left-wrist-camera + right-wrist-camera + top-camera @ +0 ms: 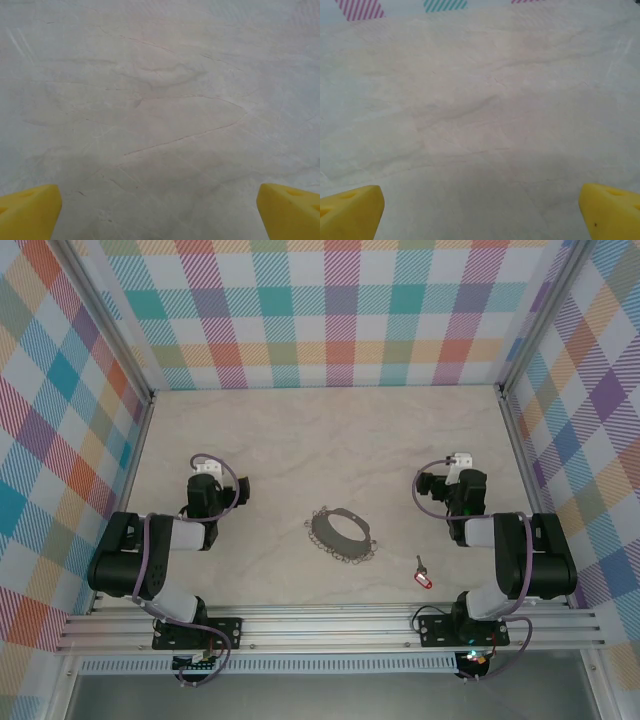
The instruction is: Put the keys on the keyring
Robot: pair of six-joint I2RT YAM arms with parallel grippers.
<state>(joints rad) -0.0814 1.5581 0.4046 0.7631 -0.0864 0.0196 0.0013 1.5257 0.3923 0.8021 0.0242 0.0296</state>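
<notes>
Near the front edge of the table (pixel 300 440), right of centre: one key (pixel 423 578), red plastic head, short silver blade, lying flat close to the right arm's base. Judged very light, stiff, liable to skid on the smooth marble-look top; best pinched across the red head, blade left free. Toward the middle of the table, well apart from the key: one keyring (pixel 341 534), thin grey metal, rim fringed with small wire loops. Judged light, rigid in the hoop, loose in the loops; best taken at the rim. Left gripper (pixel 160 214): yellow fingers spread wide, nothing held. Right gripper (pixel 480 214): likewise wide, empty, over bare table.
</notes>
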